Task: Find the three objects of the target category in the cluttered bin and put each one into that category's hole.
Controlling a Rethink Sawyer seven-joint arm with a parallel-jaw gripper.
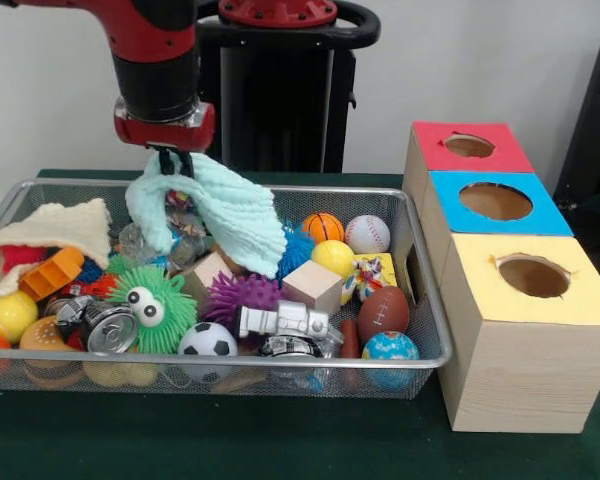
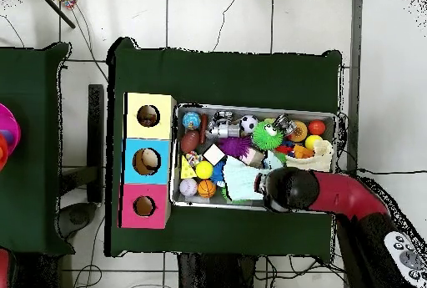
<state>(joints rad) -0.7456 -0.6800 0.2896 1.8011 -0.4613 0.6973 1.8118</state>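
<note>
- Mint-green cloth [image 1: 225, 210] hangs from the jaws [image 1: 170, 160], which are pinched on its top corner; long axis slopes down toward the boxes.
- It is lifted above the wire bin [image 1: 420, 300], over the toys.
- Cream cloth [image 1: 65, 228] lies at the bin's far end.

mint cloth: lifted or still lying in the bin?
Lifted: the mint cloth hangs from the gripper, draping over toys in the wire bin.
</note>
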